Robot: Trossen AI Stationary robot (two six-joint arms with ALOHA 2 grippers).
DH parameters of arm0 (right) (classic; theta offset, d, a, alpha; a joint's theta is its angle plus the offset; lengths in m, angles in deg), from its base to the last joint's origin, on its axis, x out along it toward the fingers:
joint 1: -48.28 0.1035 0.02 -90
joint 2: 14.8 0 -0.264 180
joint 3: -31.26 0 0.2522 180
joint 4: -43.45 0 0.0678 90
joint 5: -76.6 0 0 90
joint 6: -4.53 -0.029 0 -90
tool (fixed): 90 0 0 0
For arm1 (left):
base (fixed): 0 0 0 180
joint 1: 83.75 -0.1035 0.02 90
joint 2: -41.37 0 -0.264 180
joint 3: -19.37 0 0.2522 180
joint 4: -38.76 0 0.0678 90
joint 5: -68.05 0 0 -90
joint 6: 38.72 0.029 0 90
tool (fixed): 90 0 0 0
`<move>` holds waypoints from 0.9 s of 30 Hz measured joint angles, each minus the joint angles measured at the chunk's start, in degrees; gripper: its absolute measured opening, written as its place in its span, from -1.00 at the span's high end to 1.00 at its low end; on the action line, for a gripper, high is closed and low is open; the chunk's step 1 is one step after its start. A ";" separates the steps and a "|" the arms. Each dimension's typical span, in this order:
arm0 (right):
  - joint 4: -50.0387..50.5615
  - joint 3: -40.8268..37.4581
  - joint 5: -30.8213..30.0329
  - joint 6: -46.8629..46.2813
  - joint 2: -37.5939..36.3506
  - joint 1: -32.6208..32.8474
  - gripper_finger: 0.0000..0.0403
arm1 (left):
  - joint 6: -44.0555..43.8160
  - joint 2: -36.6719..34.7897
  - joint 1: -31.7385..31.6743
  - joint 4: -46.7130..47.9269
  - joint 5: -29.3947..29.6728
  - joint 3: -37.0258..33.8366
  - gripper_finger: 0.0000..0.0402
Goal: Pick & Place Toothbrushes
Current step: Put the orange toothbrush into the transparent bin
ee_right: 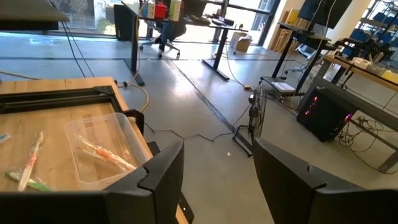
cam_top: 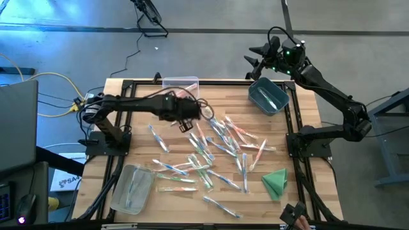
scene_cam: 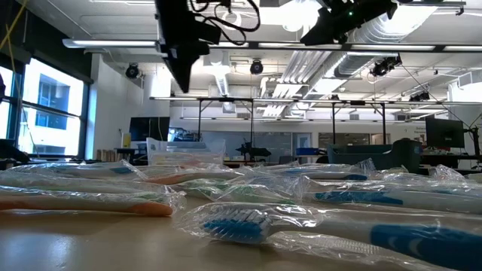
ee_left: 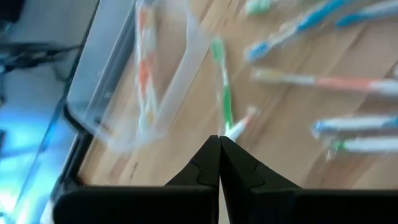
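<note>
Over the bench (cam_top: pixel 128 96) middle: your left hand (cam_top: pixel 186 124) is shut, with nothing in its tips.
Toothbrushes: scattered on the bench beside and beyond that hand.
Right hand (cam_top: pixel 255 61): released, off the far corner.

toothbrushes (cam_top: pixel 211 153): scattered mid-table | bins: rear centre (cam_top: pixel 180 84), rear right (cam_top: pixel 268 96), front left (cam_top: pixel 132 188) | cloth (cam_top: pixel 276 182): front right

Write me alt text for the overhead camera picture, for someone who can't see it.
Overhead view of a wooden table strewn with wrapped toothbrushes; the left hand hangs shut over them. The right hand waits, open, past the far edge by a blue bin. Two clear bins and a folded green cloth also sit on the table.
</note>
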 joint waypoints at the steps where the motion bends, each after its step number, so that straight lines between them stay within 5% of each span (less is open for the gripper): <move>1: 0.36 0.00 0.00 0.00 0.00 0.00 0.08 | 2.27 0.00 -0.98 -2.29 -1.06 0.00 1.00; 7: 1.85 0.00 0.00 0.00 0.00 0.00 0.08 | 12.82 0.00 -6.45 -11.56 -6.25 0.00 1.00; 18: 4.72 0.00 0.00 -0.02 0.00 0.00 0.08 | 20.26 0.00 -12.41 -13.20 -13.35 -0.47 1.00; 27: 4.43 0.01 0.09 -0.94 0.00 0.02 0.08 | 18.08 -10.50 -12.70 -25.14 -19.57 -17.87 1.00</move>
